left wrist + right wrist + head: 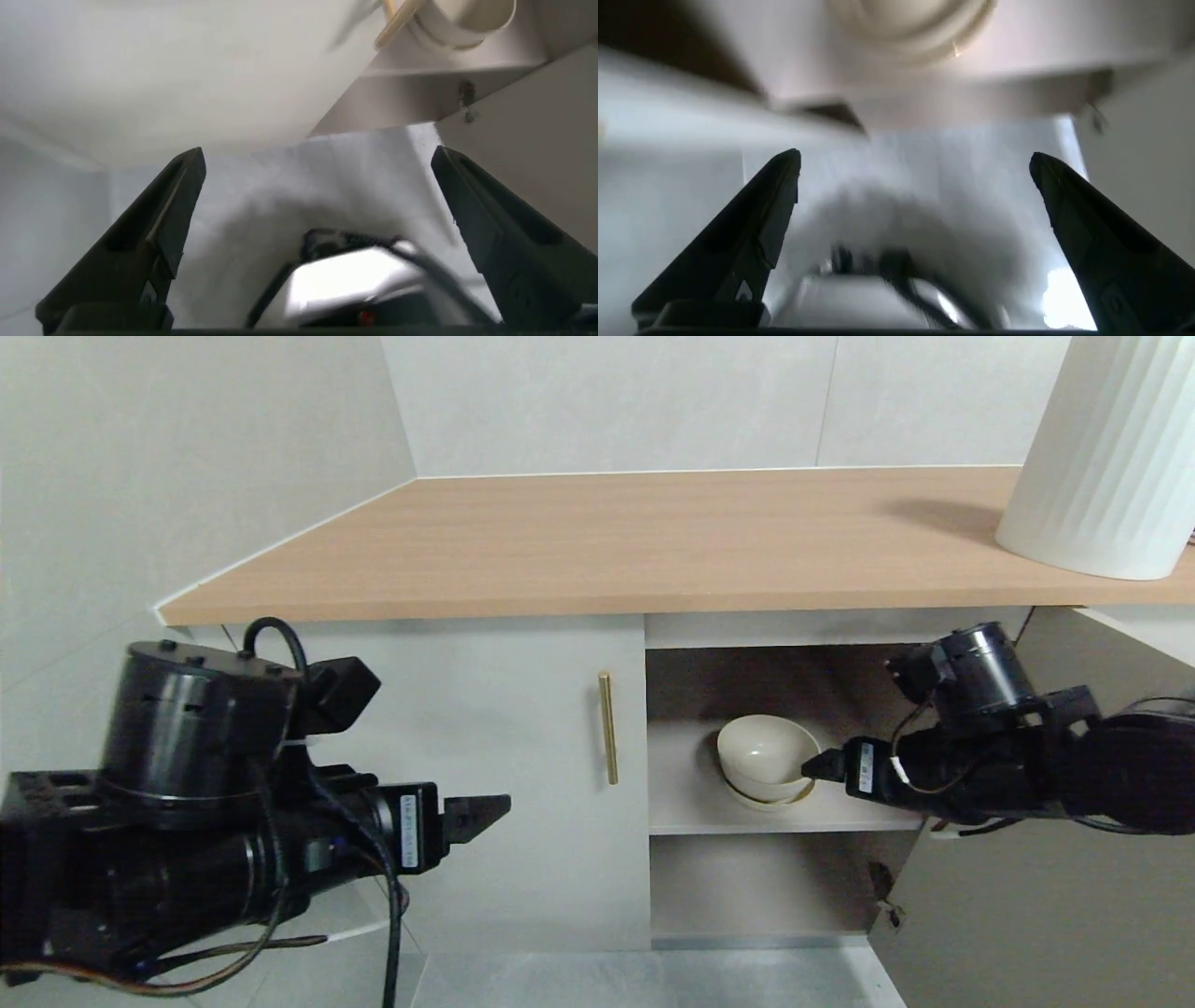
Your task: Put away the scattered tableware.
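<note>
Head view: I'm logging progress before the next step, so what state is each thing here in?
bowl: mouth up, sitting on a dish.
dish: flat on the upper shelf.
right door: open.
left door: shut.
left gripper: open, empty.
right gripper: open, empty, close by the bowl.
white ribbed container: upright on the countertop.
</note>
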Controlling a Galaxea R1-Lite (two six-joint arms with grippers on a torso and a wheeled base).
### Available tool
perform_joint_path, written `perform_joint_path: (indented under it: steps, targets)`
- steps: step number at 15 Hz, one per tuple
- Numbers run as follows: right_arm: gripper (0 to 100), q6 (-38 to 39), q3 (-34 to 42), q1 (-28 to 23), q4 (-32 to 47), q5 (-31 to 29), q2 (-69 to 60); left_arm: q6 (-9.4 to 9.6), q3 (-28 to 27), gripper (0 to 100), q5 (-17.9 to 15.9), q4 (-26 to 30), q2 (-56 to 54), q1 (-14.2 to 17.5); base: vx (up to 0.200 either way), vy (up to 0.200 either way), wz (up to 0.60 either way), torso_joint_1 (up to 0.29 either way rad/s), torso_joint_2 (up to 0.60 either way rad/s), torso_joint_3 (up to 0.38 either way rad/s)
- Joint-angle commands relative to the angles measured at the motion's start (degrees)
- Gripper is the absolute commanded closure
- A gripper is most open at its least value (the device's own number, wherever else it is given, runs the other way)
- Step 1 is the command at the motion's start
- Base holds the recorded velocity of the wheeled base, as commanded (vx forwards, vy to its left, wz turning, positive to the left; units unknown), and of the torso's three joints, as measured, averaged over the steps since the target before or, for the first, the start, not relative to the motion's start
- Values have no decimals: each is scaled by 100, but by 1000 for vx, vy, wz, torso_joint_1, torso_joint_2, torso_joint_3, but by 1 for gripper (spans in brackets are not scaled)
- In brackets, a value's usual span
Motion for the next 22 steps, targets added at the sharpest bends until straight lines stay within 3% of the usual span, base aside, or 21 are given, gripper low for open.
perform_joint_path:
  steps: [1, 4, 6, 8, 22]
  targets:
    - [0, -120, 596, 155, 644, 50, -1460, 89, 257, 0, 0, 183, -797, 83, 0, 0, 0, 0, 0, 0]
    - [0, -181, 1141, 542, 969, 67, -2233, 107, 494, 0, 0, 350, -1184, 215, 0, 0, 0, 0, 0, 0]
    - [0, -304, 1308, 613, 978, 111, -2427, 265, 503, 0, 0, 333, -1192, 215, 0, 0, 0, 0, 0, 0]
    - [0, -454, 1317, 648, 987, 94, -2567, 309, 494, 0, 0, 306, -1034, 207, 0, 0, 0, 0, 0, 0]
    - [0, -612, 1440, 656, 1075, 111, -2523, 309, 494, 0, 0, 306, -771, 163, -200, 0, 0, 3, 4, 3]
